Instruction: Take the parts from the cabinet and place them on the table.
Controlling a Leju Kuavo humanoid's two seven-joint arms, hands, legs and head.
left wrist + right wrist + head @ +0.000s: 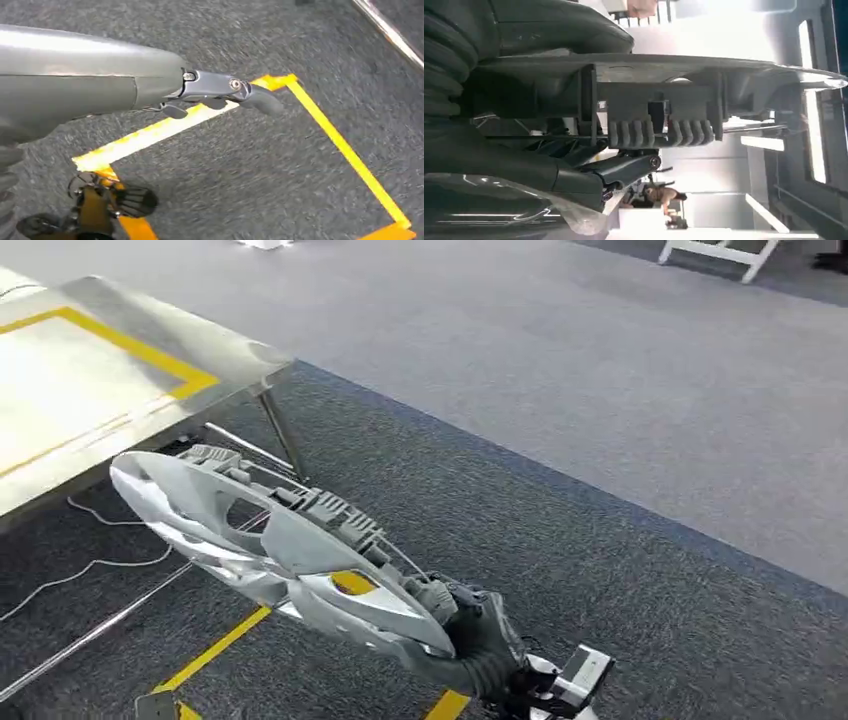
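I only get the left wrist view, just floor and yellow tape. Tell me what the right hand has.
Observer: The right hand grips a long silver-grey part.
Operator: Give me the table's position.
Observer: The metal table stands ahead on the left, a yellow-taped rectangle on top.
Operator: Say whether the part is over it.
Observer: Not yet; it seems to hang over dark carpet beside the table's edge.
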